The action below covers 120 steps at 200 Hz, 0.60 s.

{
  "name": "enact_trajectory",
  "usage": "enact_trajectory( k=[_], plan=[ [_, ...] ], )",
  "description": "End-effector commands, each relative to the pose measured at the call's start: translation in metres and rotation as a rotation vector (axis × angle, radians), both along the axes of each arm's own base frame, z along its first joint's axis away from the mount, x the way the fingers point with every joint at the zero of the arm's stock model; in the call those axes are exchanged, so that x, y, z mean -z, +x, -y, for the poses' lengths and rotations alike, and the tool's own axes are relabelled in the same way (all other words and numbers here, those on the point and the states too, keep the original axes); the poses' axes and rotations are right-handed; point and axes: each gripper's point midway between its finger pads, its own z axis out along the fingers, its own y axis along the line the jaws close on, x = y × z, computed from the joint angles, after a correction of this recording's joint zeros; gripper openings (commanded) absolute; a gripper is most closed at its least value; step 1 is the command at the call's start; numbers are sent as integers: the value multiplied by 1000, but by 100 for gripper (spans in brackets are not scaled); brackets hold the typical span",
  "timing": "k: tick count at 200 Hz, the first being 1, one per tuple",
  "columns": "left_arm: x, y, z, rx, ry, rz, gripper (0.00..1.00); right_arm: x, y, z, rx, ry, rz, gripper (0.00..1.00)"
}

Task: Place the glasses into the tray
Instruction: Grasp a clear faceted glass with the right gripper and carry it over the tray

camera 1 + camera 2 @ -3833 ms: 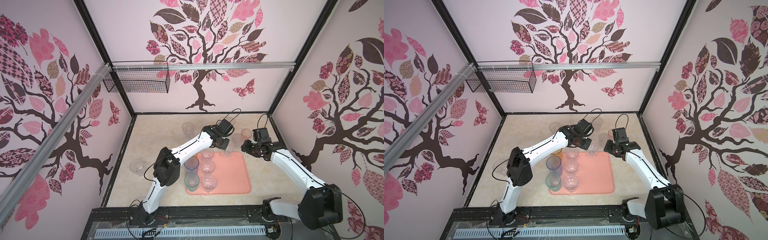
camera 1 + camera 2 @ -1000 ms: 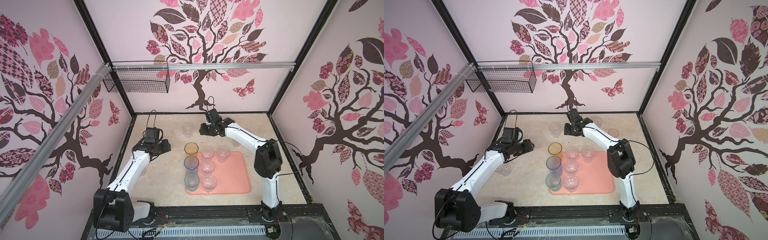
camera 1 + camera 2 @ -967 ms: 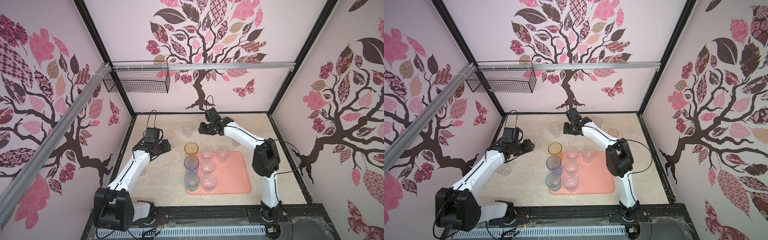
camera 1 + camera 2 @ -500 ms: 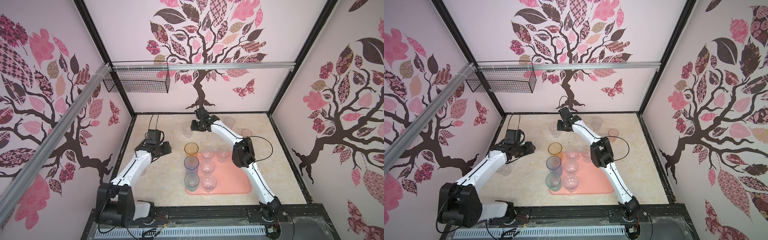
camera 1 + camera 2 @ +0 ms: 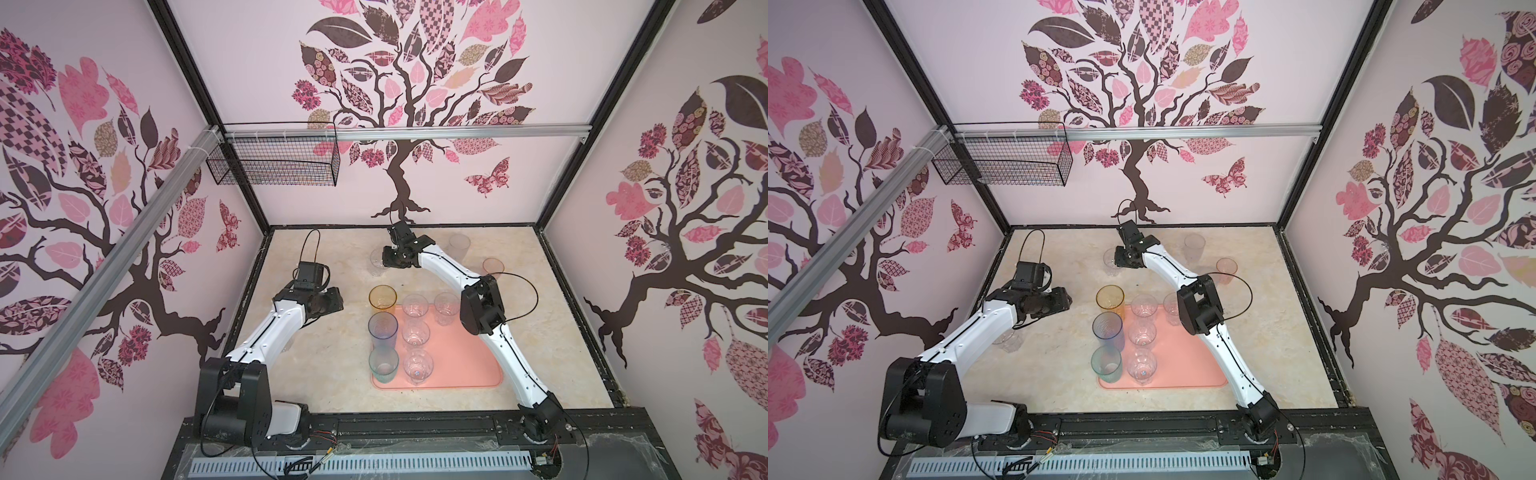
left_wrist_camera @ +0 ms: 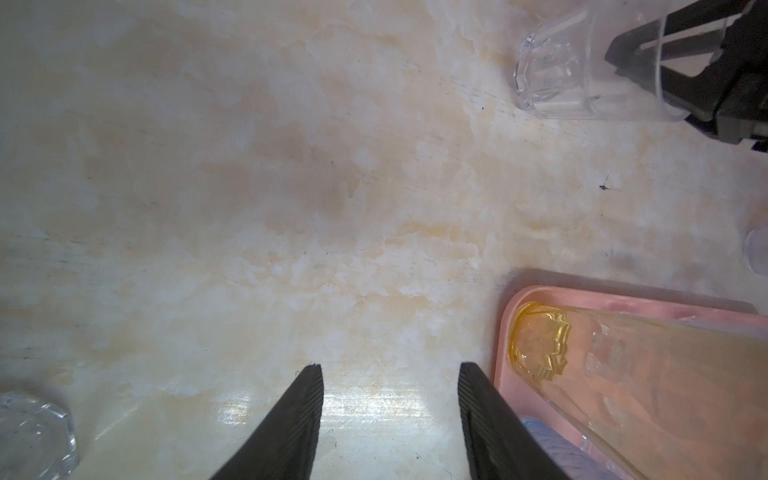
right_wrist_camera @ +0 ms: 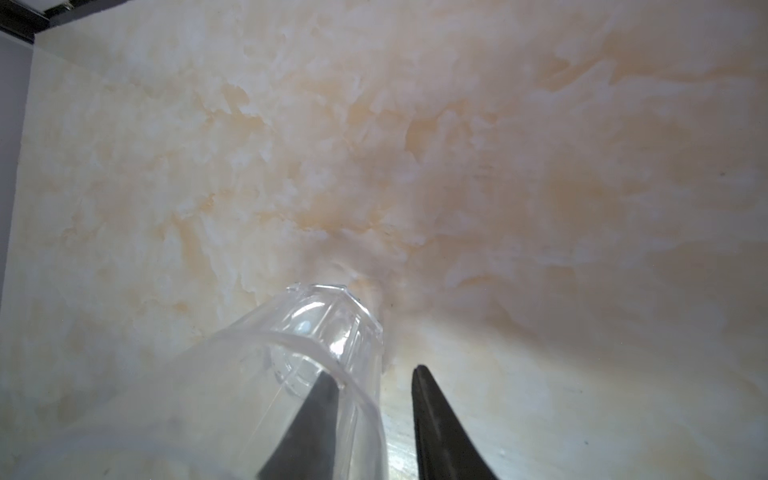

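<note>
Marbled beige counter [image 5: 561,332]. Upright clear faceted tumbler [image 5: 377,262] is seen near its far edge, outside the salmon-pink square tray [image 5: 465,370]; its wall is straddled by the part-open right gripper [image 7: 372,372], unpinched. Left gripper [image 6: 390,365], farther off, is held open, empty.

Cream marbled tabletop [image 5: 316,374] with salmon-pink tray [image 5: 457,370] near front; upright on bare marble behind it: clear glass [image 5: 376,264], frosted glass [image 5: 459,246], pinkish-orange glass [image 5: 493,268]; second clear glass [image 5: 1008,341] at left.
</note>
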Motion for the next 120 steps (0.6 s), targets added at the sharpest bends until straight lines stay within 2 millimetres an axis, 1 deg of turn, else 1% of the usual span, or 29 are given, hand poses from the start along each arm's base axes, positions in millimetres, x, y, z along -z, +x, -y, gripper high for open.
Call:
enact_trajectory(
  k=[1,22,45,59,70,78,79,80,84,107,120],
  plan=[
    [7,-1,0,12,11,2,56,-27,-5,3,0,11,17,26],
    [8,0,1,14,6,-2,56,-31,-7,5,-1,16,22,17],
    [6,2,3,18,0,2,56,-26,-14,6,-3,15,2,7],
    [6,2,3,18,0,3,56,-29,-17,7,-7,22,-2,4],
    [8,2,3,18,1,-2,56,-37,-18,7,-9,31,7,3],
    [8,2,3,19,1,0,55,-34,-18,9,-7,25,4,2],
    [8,2,3,19,1,-1,55,-44,-19,9,-7,34,17,2],
    [8,2,3,19,1,-3,56,-49,-19,9,-7,39,24,2],
    [8,2,3,19,2,-3,55,-58,-19,9,-8,46,38,2],
    [8,2,1,17,11,-1,56,-77,-23,11,-12,59,58,1],
    [6,2,0,15,18,4,55,-93,-26,12,-18,73,71,1]
  ],
)
